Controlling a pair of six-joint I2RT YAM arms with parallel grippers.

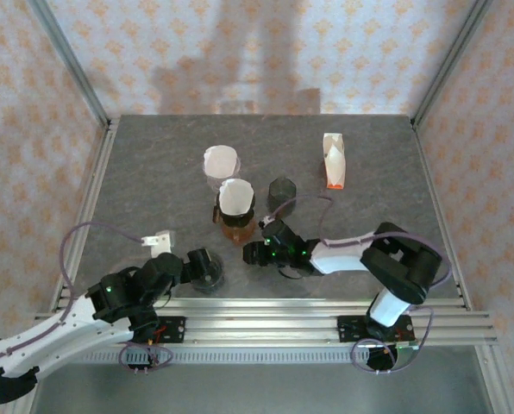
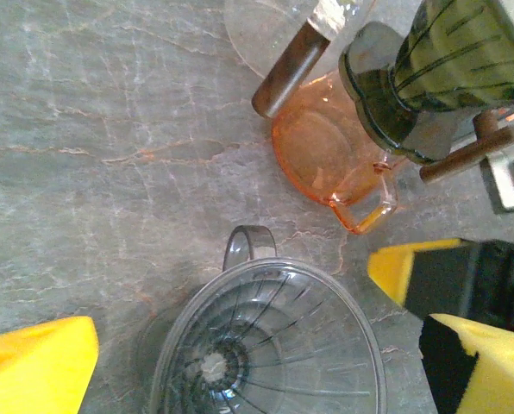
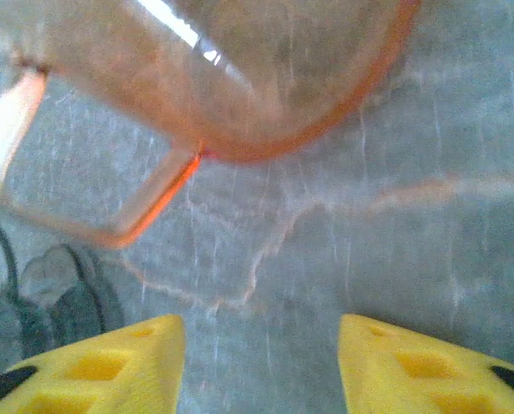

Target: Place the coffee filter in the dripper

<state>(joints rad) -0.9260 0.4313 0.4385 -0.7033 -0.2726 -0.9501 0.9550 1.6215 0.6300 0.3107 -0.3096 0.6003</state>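
- White paper coffee filter (image 1: 236,197) sits in the mouth of the dark green dripper (image 1: 234,226), near the middle of the counter (image 1: 136,172); by my reading, the placing itself is done.
- The right hand (image 3: 261,345) is low, just beside the base and handle of the orange cup under that dripper, its yellow fingers (image 3: 110,362) spread with nothing between them.
- The left hand (image 2: 248,366) is spread wide on either side of a smoke-grey dripper (image 2: 274,328), which holds no filter.
- A second white filter (image 1: 221,160) stands just behind.
- What is left, I judge: drawing the right hand clear without nudging the orange cup or the dripper on it.
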